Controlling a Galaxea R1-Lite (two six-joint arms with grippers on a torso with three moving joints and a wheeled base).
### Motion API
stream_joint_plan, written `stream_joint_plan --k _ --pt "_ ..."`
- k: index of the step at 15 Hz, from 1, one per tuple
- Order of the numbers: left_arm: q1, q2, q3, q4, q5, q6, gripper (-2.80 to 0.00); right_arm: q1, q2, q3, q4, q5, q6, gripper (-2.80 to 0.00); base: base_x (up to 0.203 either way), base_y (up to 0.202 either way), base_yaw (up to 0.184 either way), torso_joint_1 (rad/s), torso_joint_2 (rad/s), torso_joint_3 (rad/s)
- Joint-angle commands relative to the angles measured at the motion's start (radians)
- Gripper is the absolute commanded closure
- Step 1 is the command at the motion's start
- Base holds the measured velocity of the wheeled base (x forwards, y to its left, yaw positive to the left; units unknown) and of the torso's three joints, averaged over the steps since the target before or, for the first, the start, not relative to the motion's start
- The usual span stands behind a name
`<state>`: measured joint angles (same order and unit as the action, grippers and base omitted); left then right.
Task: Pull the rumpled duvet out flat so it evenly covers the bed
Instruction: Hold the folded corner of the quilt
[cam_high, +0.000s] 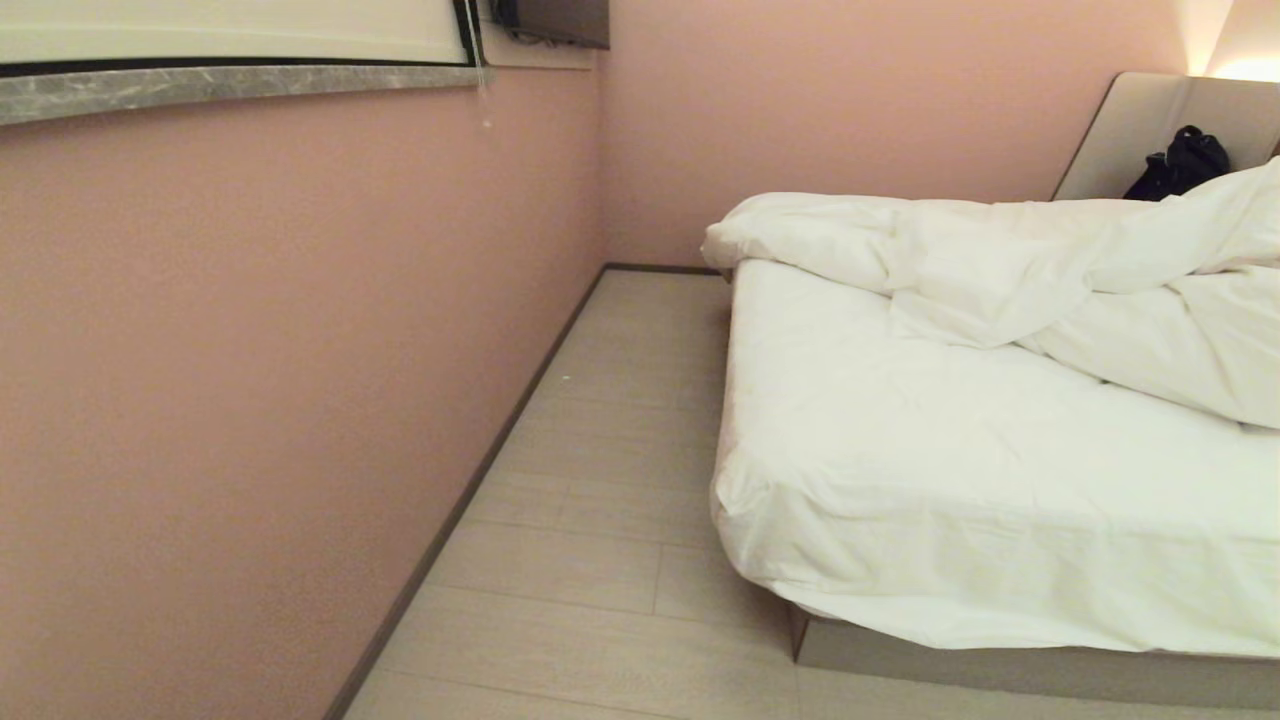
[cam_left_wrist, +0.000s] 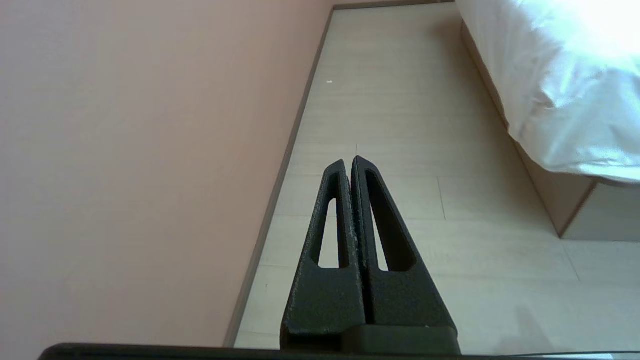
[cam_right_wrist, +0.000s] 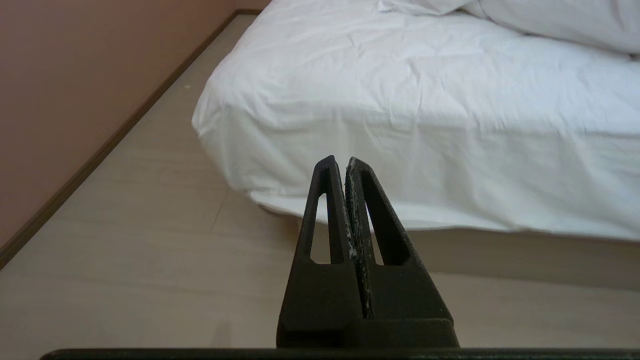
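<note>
Pink walls (cam_high: 300, 350) fill the left half of the head view and meet in a corner at upper centre, with a grey stone ledge (cam_high: 230, 88) crossing the upper left. Pale plank floor (cam_high: 600, 480) runs down the middle of the frame beside the bed (cam_high: 1000, 665), which takes up the right half.

On the bed, the duvet (cam_high: 1000, 265) lies bunched in a rumpled ridge across the upper right of the frame, from the mattress's far left edge toward the right border. Below it, the white sheet (cam_high: 950, 480) stretches bare over the lower right of the frame and drapes over the near corner of the grey-beige base. A beige headboard (cam_high: 1140, 130) stands at the upper right, with a dark bag (cam_high: 1180, 162) resting against it just above the duvet's raised fold. Warm lamplight glows in the top right corner.

Neither arm appears in the head view. In the left wrist view, the left gripper (cam_left_wrist: 349, 161) sits at lower centre with its fingers pressed together, holding nothing, over the floor between wall and bed. In the right wrist view, the right gripper (cam_right_wrist: 340, 161) sits at lower centre, fingers likewise pressed together and empty, in front of the sheet's hanging edge, well apart from the duvet at the top of that frame.
</note>
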<state>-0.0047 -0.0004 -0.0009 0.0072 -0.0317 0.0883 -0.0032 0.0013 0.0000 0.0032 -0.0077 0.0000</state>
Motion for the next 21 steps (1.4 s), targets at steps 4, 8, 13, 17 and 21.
stream_joint_plan --k 4,8,13,17,21 --pt "0.000 0.000 -0.001 0.000 -0.001 -0.001 0.00 0.000 0.000 0.000 -0.002 0.000 0.000 0.00 0.196 0.000 0.000 0.005 0.00 -0.001" --pt "0.000 0.000 -0.001 0.000 -0.001 -0.002 0.00 0.000 0.000 0.000 -0.002 0.000 -0.001 0.00 0.196 0.000 -0.001 0.003 0.00 0.000" --pt "0.000 0.000 0.001 0.000 -0.001 -0.004 0.00 0.000 0.000 0.000 -0.002 0.000 0.000 0.00 0.195 0.000 0.000 0.002 0.00 0.001" --pt "0.000 0.000 0.001 0.002 0.001 -0.002 0.00 0.000 0.000 0.000 -0.002 0.000 -0.002 0.00 0.194 0.000 -0.001 0.005 0.00 0.003" --pt "0.000 0.000 -0.001 0.002 0.001 -0.002 0.00 0.000 0.000 0.000 -0.002 0.000 0.000 0.00 0.033 0.000 -0.001 0.003 0.00 0.000"
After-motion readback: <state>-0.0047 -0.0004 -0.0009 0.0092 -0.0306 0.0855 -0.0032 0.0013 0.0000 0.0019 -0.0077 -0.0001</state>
